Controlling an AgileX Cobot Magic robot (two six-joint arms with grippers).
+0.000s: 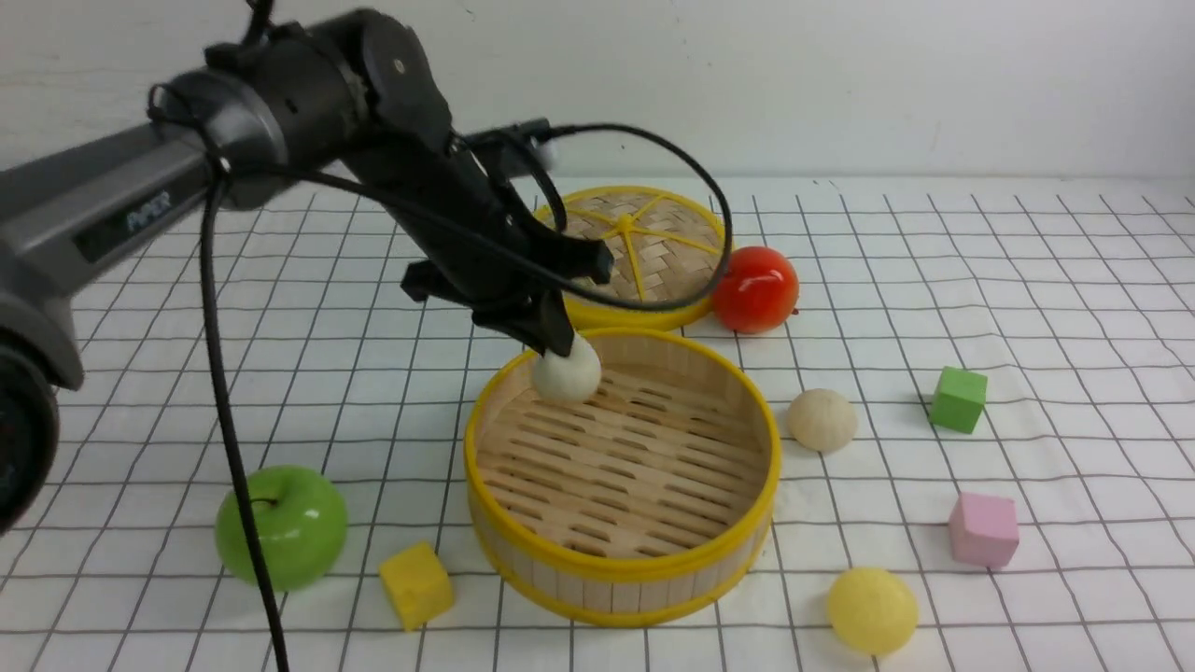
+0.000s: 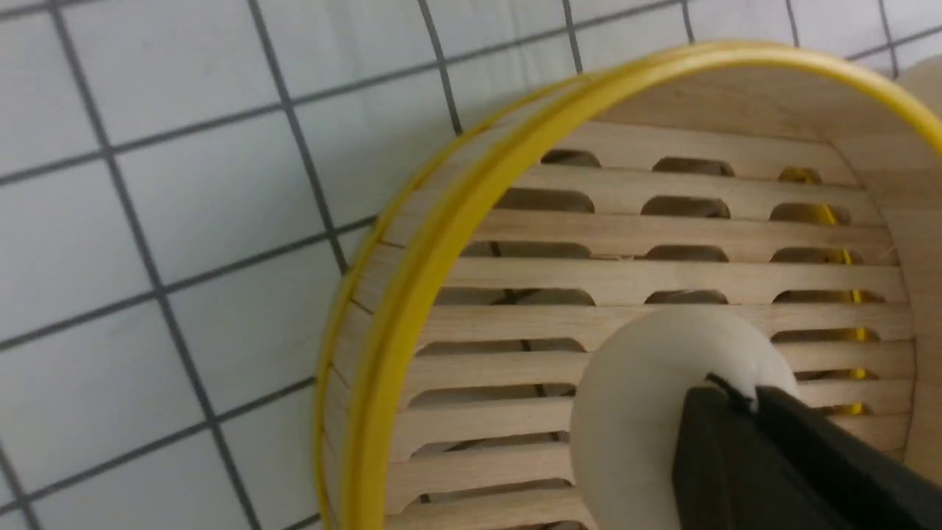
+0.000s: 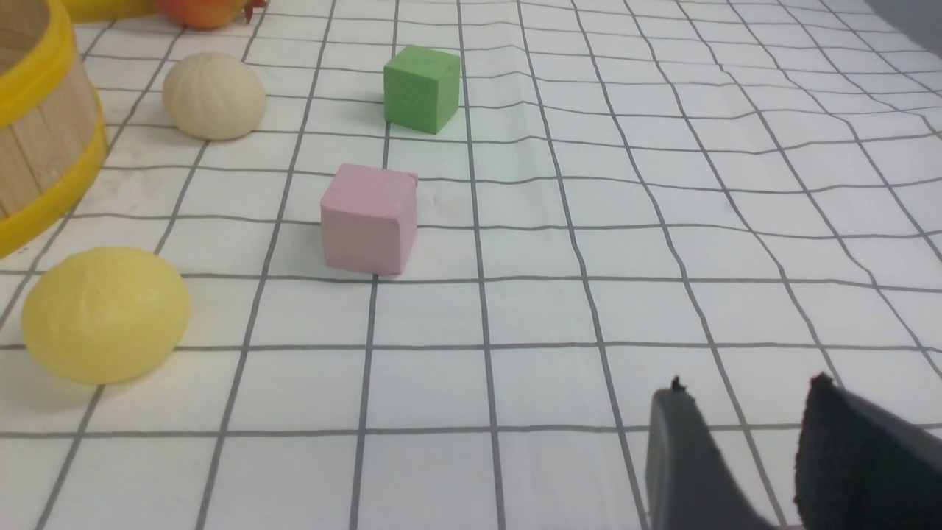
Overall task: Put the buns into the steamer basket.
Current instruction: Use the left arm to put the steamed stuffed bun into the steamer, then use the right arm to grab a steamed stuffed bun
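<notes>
My left gripper (image 1: pixel 558 347) is shut on an off-white bun (image 1: pixel 567 371) and holds it just inside the far-left rim of the steamer basket (image 1: pixel 653 571), above the slatted floor. In the left wrist view the gripper (image 2: pixel 739 394) pinches the bun (image 2: pixel 633 419) over the basket's rim and slats (image 2: pixel 412 294). A beige bun (image 1: pixel 822 420) lies on the cloth right of the basket, and a pale yellow bun (image 1: pixel 872 610) lies at the front right. Both show in the right wrist view, beige (image 3: pixel 213 96) and yellow (image 3: pixel 103 313). My right gripper (image 3: pixel 747 386) is open and empty over the cloth, out of the front view.
The flat woven lid (image 1: pixel 644 243) lies behind the basket, with a red fruit (image 1: pixel 754 289) beside it. A green apple (image 1: pixel 280 527) and a yellow cube (image 1: pixel 416 584) sit at the front left. A green cube (image 1: pixel 958 399) and a pink cube (image 1: pixel 983 529) sit at the right.
</notes>
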